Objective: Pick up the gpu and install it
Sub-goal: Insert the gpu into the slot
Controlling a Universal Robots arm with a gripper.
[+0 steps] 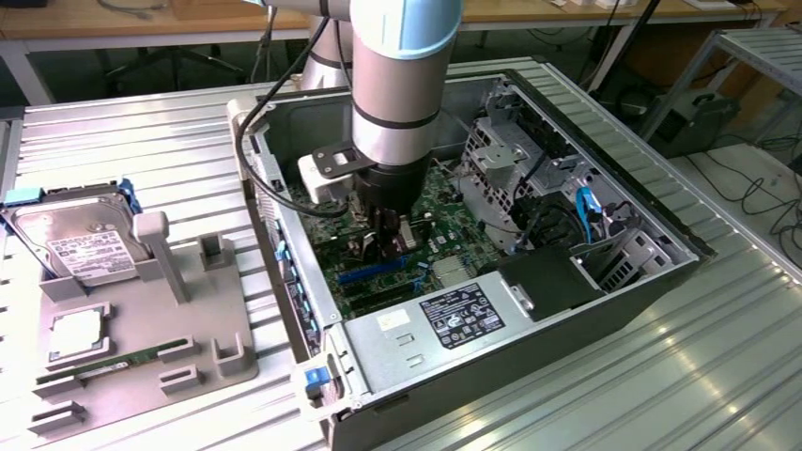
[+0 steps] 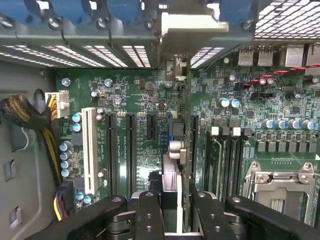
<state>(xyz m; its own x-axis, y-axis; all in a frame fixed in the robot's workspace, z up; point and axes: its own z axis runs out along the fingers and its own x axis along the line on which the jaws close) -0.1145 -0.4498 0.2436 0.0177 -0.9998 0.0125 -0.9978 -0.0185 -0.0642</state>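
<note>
Grey metal walls frame your exterior view: the gripper [image 1: 387, 237] hangs inside the open computer case [image 1: 652, 282], just above the motherboard [image 1: 439, 202], with the gpu [image 1: 391, 246] between its fingers. In your wrist view, the fingers [image 2: 150, 212] pinch the gpu [image 2: 172, 172] edge-on, standing upright over a slot, bracket [image 2: 192, 22] against the rear wall.
</note>
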